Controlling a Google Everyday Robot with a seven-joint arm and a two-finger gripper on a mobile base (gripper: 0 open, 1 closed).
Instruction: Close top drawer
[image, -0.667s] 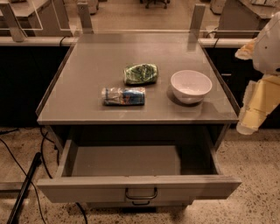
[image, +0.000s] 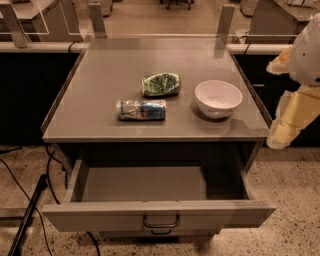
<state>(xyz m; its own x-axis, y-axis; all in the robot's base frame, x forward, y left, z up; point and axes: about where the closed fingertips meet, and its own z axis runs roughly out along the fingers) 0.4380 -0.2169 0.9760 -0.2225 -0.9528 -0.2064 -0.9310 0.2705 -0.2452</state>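
Note:
The top drawer (image: 159, 212) of the grey metal table stands pulled far out toward me. Its long flat front panel carries a small dark loop handle (image: 161, 221) at the centre. The shallow tray (image: 145, 183) inside looks empty. My gripper (image: 288, 123), cream-coloured under a white arm housing (image: 307, 48), hangs at the right edge of the view. It is beside the table's right rim, above and to the right of the drawer's right corner, and touches nothing.
On the table top (image: 95, 95) lie a crumpled green bag (image: 161, 84), a blue and white packet (image: 141, 110) on its side, and a white bowl (image: 218, 98). Black cables (image: 24, 210) run over the floor at the left. Benches stand behind.

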